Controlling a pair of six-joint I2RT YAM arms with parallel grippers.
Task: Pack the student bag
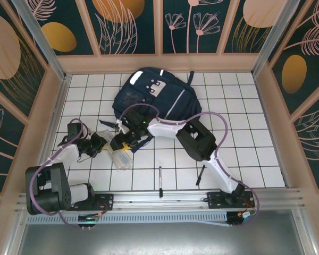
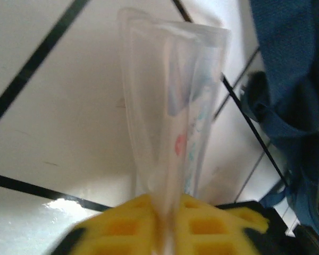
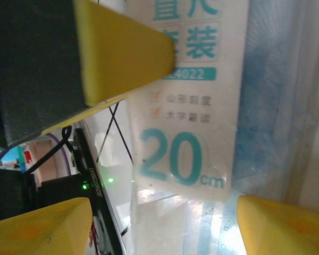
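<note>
- Top external: the student bag point(image 1: 149, 98) lies flat at 12 o'clock on the table point(image 1: 244, 133). The clear pouch point(image 1: 120, 155) sits near its 7 o'clock, not in it, with both arms crowded over it.
- Left wrist: your left gripper point(image 2: 167, 228) is clamped on the pouch's thin edge. The film is slick and the bite narrow, so it can slide out or swing if you lift fast.
- Right wrist: your right gripper point(image 3: 165, 207) is spread wide with the pouch's printed label between the jaws. I can't confirm any contact. Close off-centre and you crease the pouch.
- Both wrists work the same spot, so a sideways move risks a finger clash.
- I can't tell whether the bag's mouth is open. If it's shut, the pouch jams against fabric.
- One pen point(image 1: 160, 181) and a second pen point(image 1: 201, 175) lie loose toward 6 o'clock. A low arm sweep knocks them away.
</note>
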